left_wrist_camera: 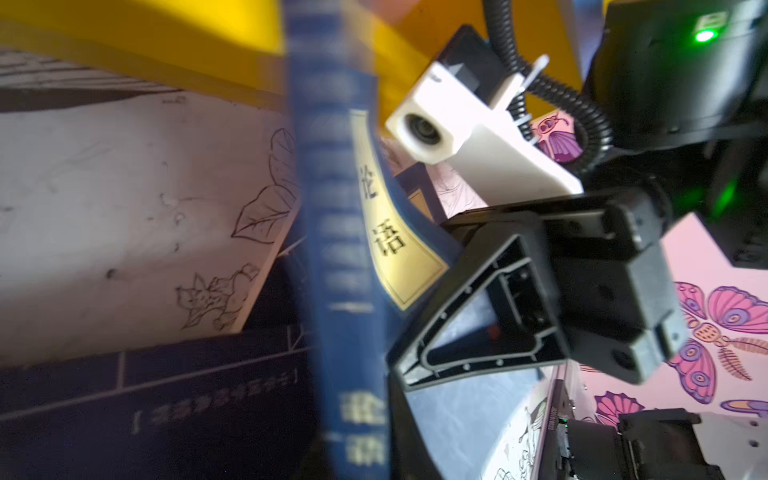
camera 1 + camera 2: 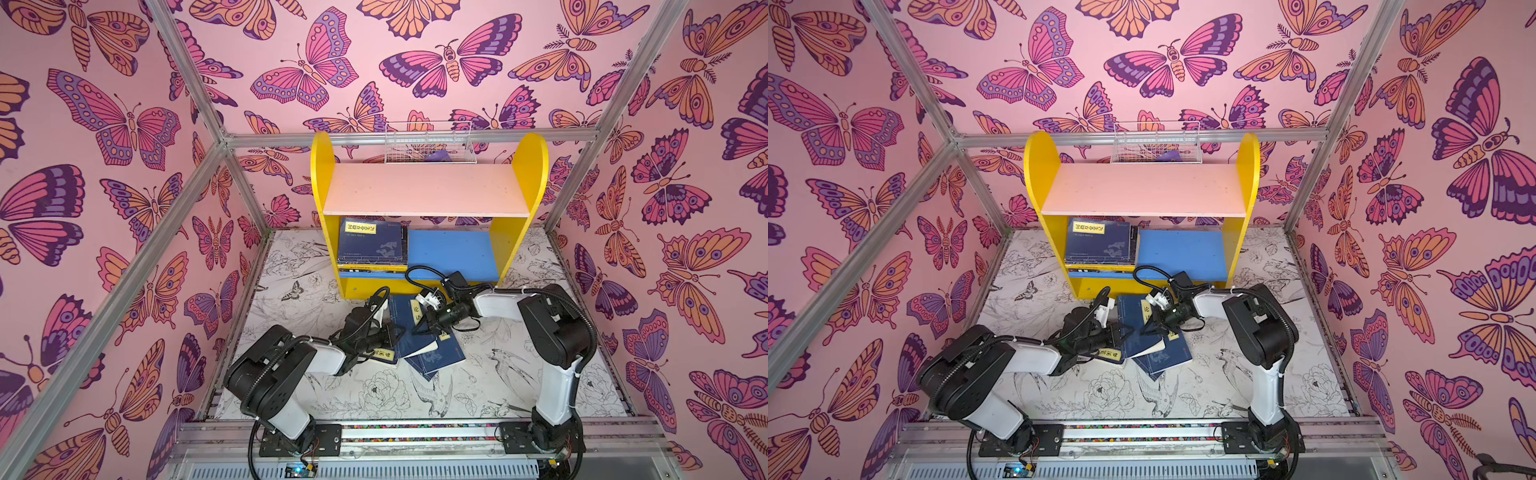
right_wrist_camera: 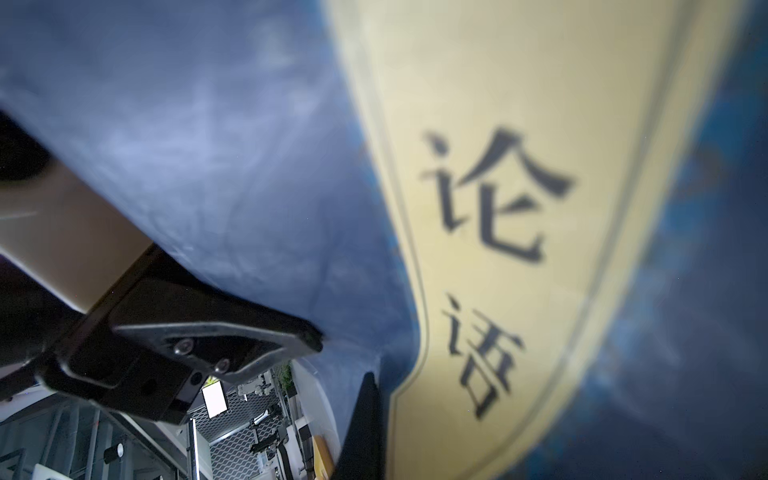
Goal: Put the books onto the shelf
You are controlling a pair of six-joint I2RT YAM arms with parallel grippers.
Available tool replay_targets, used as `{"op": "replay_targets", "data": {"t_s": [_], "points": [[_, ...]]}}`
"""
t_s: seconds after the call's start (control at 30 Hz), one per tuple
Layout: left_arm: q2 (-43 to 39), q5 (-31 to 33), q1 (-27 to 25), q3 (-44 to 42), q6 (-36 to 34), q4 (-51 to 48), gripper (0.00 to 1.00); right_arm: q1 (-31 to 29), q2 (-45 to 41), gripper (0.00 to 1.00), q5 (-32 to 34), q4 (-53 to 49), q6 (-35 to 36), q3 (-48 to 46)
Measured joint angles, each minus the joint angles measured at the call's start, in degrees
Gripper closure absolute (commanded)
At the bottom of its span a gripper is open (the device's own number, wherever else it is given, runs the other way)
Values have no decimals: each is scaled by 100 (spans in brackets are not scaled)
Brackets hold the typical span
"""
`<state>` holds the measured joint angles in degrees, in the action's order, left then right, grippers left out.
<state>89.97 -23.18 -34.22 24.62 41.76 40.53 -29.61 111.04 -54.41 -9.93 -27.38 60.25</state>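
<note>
Top views: I see the yellow-sided shelf [image 2: 428,208] against the back wall, its pink upper board bare. A stack of navy books [image 2: 372,245] lies flat on the left half of the blue lower board [image 2: 1183,255]. On the floral mat [image 2: 374,399] in front of the shelf, more navy books lie fanned and overlapping. One navy book with a yellow title label [image 2: 405,316] stands lifted off the pile between my two arms. My right gripper [image 2: 426,326] is clamped on its edge. My left gripper [image 2: 1121,332] sits at its other side; jaws hidden there, so I can't tell.

Left wrist: the lifted book [image 1: 345,249] stands edge-on, blurred, with the right gripper [image 1: 419,357] closed on its cover.

Right wrist: the label [image 3: 498,249] fills the frame, with one black finger [image 3: 216,336] pressed on the cover.
</note>
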Motion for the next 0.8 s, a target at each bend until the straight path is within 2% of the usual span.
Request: {"op": "replay_targets", "data": {"t_s": [0.03, 0.07, 0.1, 0.13, 0.2, 0.3, 0.43, 0.6, 0.7, 0.8], "points": [[-138, 44, -37, 2, -44, -131, 94, -15, -66, 85, 15, -11, 26, -35], [-369, 87, -85, 2, -125, -343, 96, -31, -197, 76, 42, -20, 39, -118], [-632, 153, -153, 2, -227, -586, 98, -44, -369, 62, 68, -20, 46, -221], [-866, 214, -219, 2, -313, -791, 100, -55, -573, 53, 105, -15, 55, -328], [-1655, 433, -463, 35, -625, -1467, 100, -59, -1119, 44, 310, -26, 111, -570], [-2715, 608, -741, 254, -1023, -2369, 100, -24, -2031, 40, 772, -105, 216, -826], [-3923, 647, -820, 767, -1309, -3300, 100, 81, -3515, 36, 1672, -188, 367, -994], [-4819, 511, -866, 1517, -1432, -3908, 100, 144, -5246, 30, 2682, 74, 411, -1001], [-4986, 511, -868, 1965, -1526, -4011, 100, 144, -5724, 29, 2806, 278, 393, -852], [-4988, 817, -874, 2247, -1582, -3799, 100, 144, -5687, 29, 2430, 697, 181, -584]]}}
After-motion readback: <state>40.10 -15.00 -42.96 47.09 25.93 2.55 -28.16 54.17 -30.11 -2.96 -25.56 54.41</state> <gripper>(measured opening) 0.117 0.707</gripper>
